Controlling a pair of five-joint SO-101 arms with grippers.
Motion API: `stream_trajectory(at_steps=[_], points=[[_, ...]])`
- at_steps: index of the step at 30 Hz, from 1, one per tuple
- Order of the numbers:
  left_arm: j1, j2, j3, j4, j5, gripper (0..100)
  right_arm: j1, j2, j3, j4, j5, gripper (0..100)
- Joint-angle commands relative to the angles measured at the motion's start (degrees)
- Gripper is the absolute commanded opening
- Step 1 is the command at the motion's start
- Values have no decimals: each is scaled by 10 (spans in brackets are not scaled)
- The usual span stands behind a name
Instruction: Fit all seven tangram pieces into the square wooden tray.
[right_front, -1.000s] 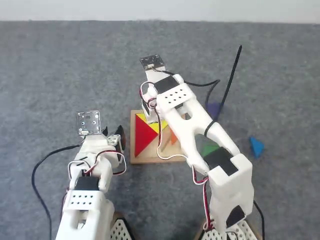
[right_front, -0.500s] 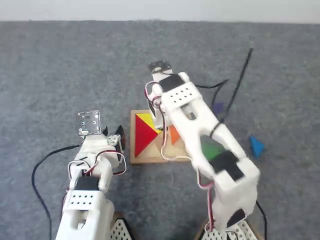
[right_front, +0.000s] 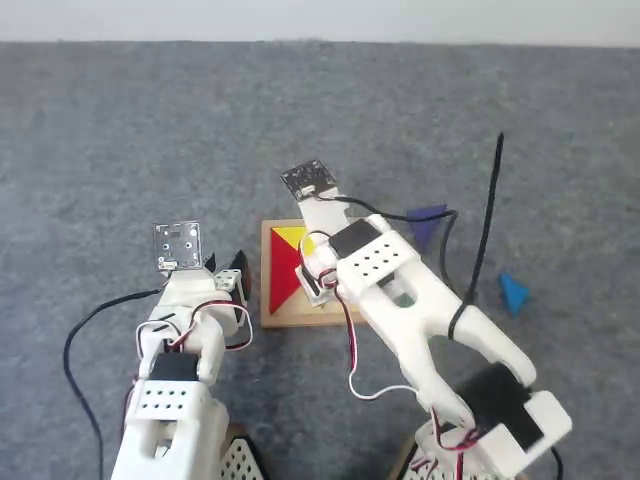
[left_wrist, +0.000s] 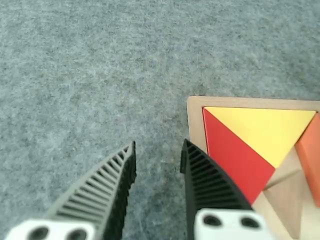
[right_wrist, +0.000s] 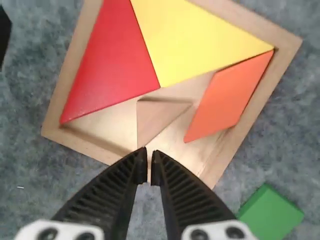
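The square wooden tray (right_front: 265, 290) lies mid-table between the arms. It holds a red triangle (right_wrist: 112, 65), a yellow triangle (right_wrist: 195, 40), an orange parallelogram (right_wrist: 227, 97) and a small wood-coloured triangle (right_wrist: 157, 112). My right gripper (right_wrist: 148, 160) hangs shut and empty over the tray's near rim. A green square (right_wrist: 270, 212) lies on the carpet beside the tray. A purple piece (right_front: 428, 222) and a blue triangle (right_front: 513, 292) lie farther right. My left gripper (left_wrist: 159, 150) stands open and empty over carpet just left of the tray (left_wrist: 194, 107).
Grey carpet covers the whole table. A black cable (right_front: 487, 215) runs from the right arm past the purple piece. Bare tray floor (right_wrist: 100, 130) shows below the red triangle.
The right arm has drawn back toward its base, uncovering the purple piece. The left arm has not moved.
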Motion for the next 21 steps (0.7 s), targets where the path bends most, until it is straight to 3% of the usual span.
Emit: stream_trajectory(at_steps=[1, 14, 21], points=[[-2, -8, -7, 3, 4, 145, -7, 29, -15, -18, 11, 20], [-2, -8, -7, 3, 4, 145, -3, 161, -108, -13, 37, 20], [-2, -8, -7, 3, 4, 145, 58, 131, -154, 43, 31, 18]])
